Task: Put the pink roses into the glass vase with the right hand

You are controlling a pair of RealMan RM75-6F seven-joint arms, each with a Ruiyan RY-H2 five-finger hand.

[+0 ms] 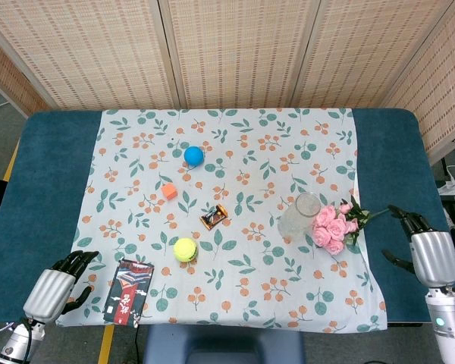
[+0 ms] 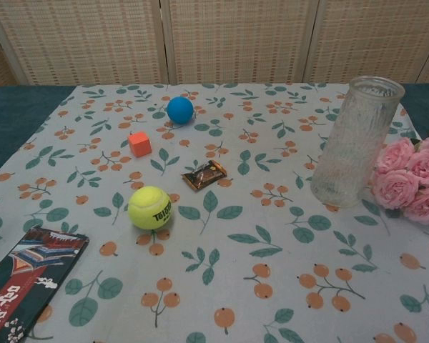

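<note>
A bunch of pink roses (image 1: 331, 225) (image 2: 409, 179) lies on the flowered cloth at the right, its stem pointing toward the table's right edge. Just left of the blooms stands the empty glass vase (image 1: 299, 216) (image 2: 354, 142), upright. My right hand (image 1: 427, 246) hovers over the blue table surface right of the roses, fingers spread, holding nothing, a short gap from the stem end. My left hand (image 1: 61, 282) rests at the near left corner, fingers loosely curled and apart, empty. Neither hand shows in the chest view.
On the cloth lie a yellow tennis ball (image 1: 185, 249) (image 2: 150, 207), a blue ball (image 1: 193, 155) (image 2: 179, 109), an orange cube (image 1: 169, 190) (image 2: 139, 143), a brown snack packet (image 1: 214, 218) (image 2: 204, 174) and a dark patterned box (image 1: 127, 291) (image 2: 21, 282) beside the left hand.
</note>
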